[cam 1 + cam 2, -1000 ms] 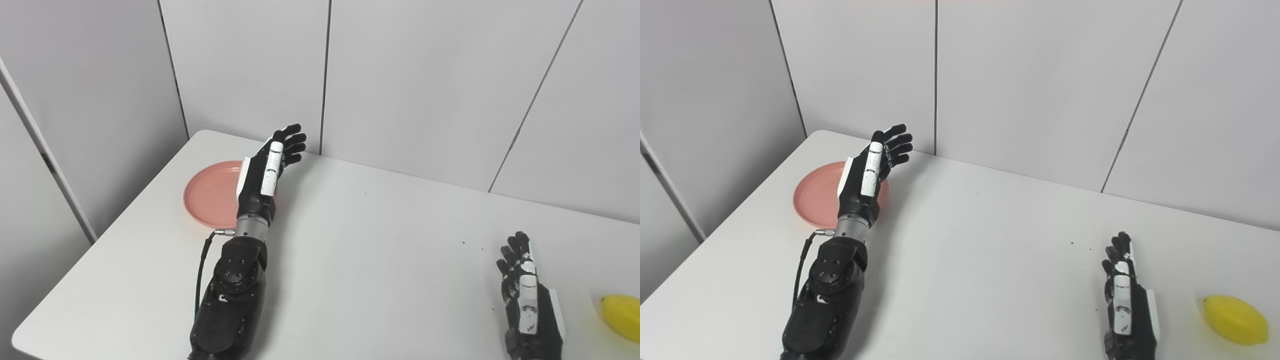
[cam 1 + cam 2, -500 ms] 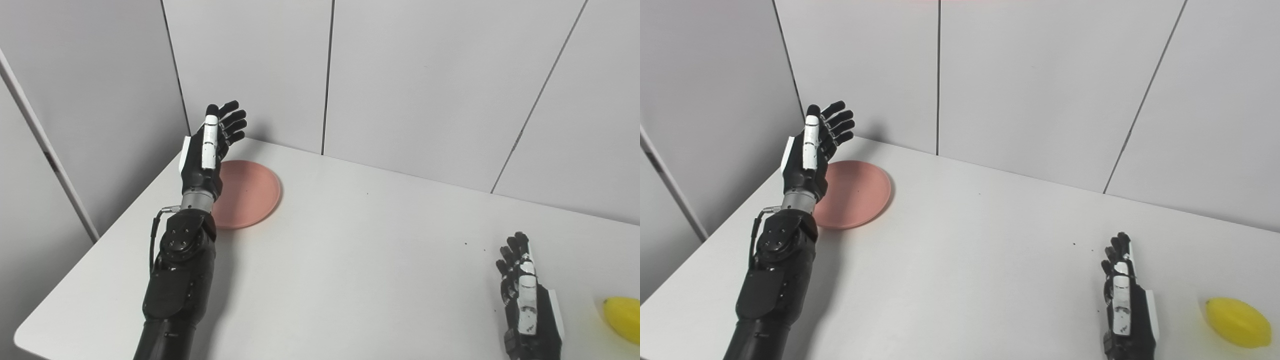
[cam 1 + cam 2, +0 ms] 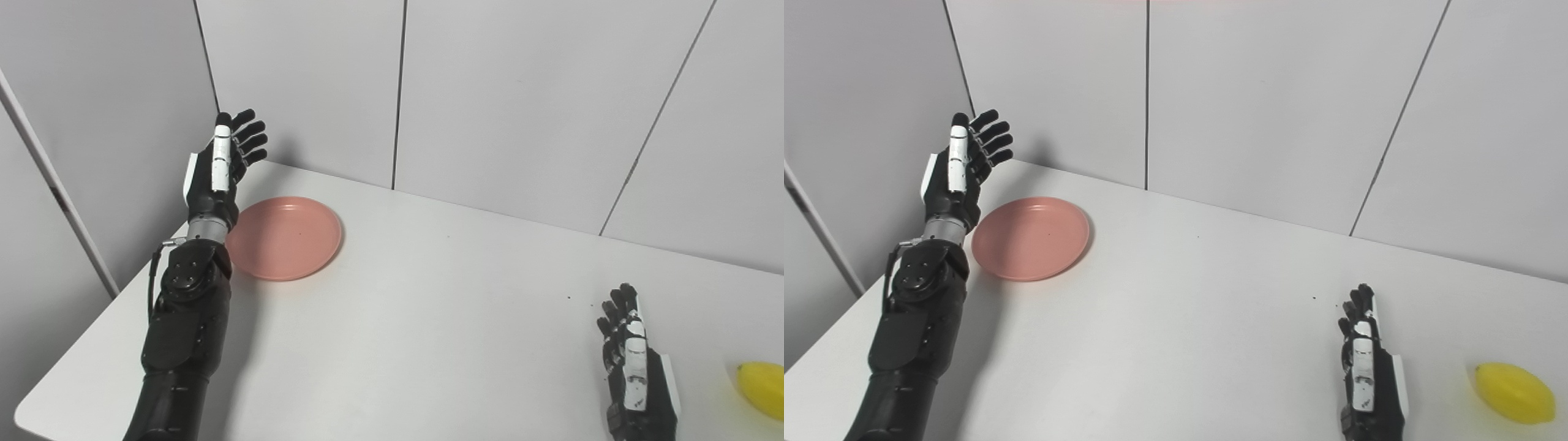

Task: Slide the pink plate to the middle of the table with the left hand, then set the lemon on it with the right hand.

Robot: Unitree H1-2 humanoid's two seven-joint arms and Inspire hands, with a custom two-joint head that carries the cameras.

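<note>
Near the far left corner of the white table [image 3: 429, 343] we are seeing the pink plate [image 3: 285, 237] lying flat, not at the middle. Left of the plate we are seeing the left hand [image 3: 217, 174] raised above the table edge, fingers spread and pointing up toward the wall, holding nothing, apart from the plate rim. Well to the right of the plate, at the near edge, we are seeing the right hand [image 3: 1366, 376] low over the table, fingers straight and loosely apart, empty; whether it is touching the surface we cannot tell. Farther right of the plate, just beyond that hand, the lemon [image 3: 1514, 384] is sitting on the table, apart from the hand.
</note>
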